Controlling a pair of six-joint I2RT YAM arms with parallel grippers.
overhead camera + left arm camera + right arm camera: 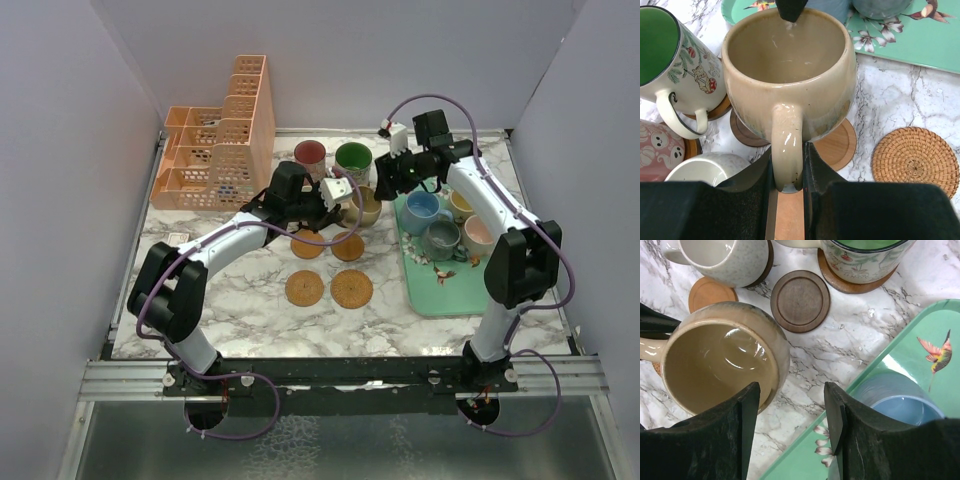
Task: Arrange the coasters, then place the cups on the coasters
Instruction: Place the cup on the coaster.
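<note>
The marble worktop [230,300] has a green tray [440,295] on it. Nearest, left of the tray, lie 2 woven coasters [304,289]. A bit farther back, just left of the tray, the left tool [788,170] pinches the handle of the tan cup [790,75]. The right tool [791,395] hangs half wide over the tray's left edge and holds nothing. The cup looks hard, shiny and slippery, and it could break. The handle is the best place to hold it.

White arms [225,243] with black joints [522,262], looping purple cables [430,98] and black grippers [788,155].
</note>
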